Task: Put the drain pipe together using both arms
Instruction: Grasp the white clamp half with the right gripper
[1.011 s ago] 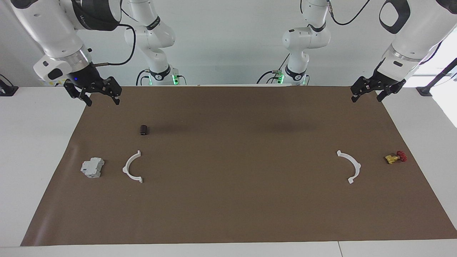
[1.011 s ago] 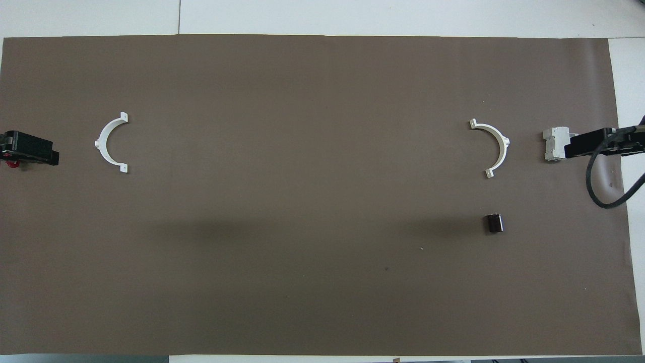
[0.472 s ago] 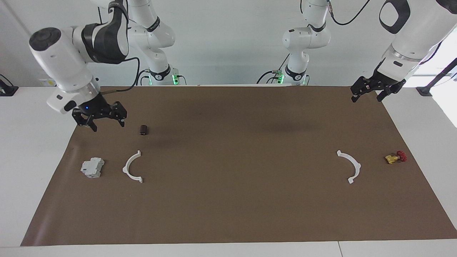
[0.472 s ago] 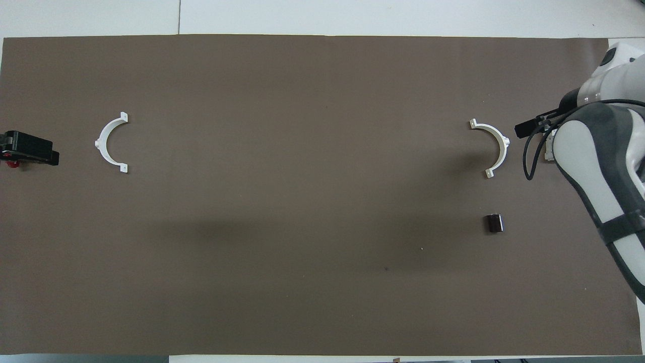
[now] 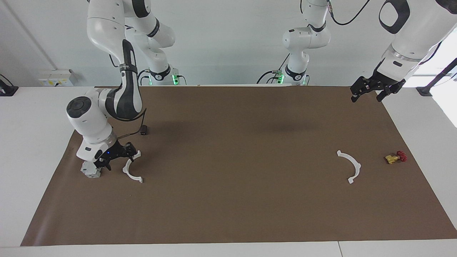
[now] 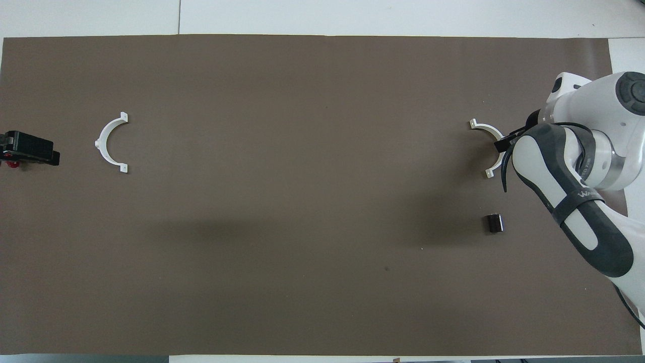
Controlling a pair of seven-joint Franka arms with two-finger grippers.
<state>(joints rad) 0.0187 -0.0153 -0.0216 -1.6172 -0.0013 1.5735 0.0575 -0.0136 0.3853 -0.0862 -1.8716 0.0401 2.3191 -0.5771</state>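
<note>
Two white arcs (image 5: 132,167) (image 5: 350,166) lie well apart, unjoined. My right gripper (image 5: 117,157), fingers spread, low beside arc next to grey box (image 5: 90,170), lining up pickup. My left gripper (image 5: 371,89) waits; state unclear.

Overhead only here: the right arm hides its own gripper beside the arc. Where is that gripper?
Observer: The right gripper is low and open, between a grey box and the arc; I cannot tell whether it touches the arc.
Operator: What grey box?
Observer: It lies beside the arc, toward the right arm's end of the table.
Operator: And the other arm?
Observer: The left gripper waits, raised and open; a valve lies untouched on the mat beside the other arc.
</note>
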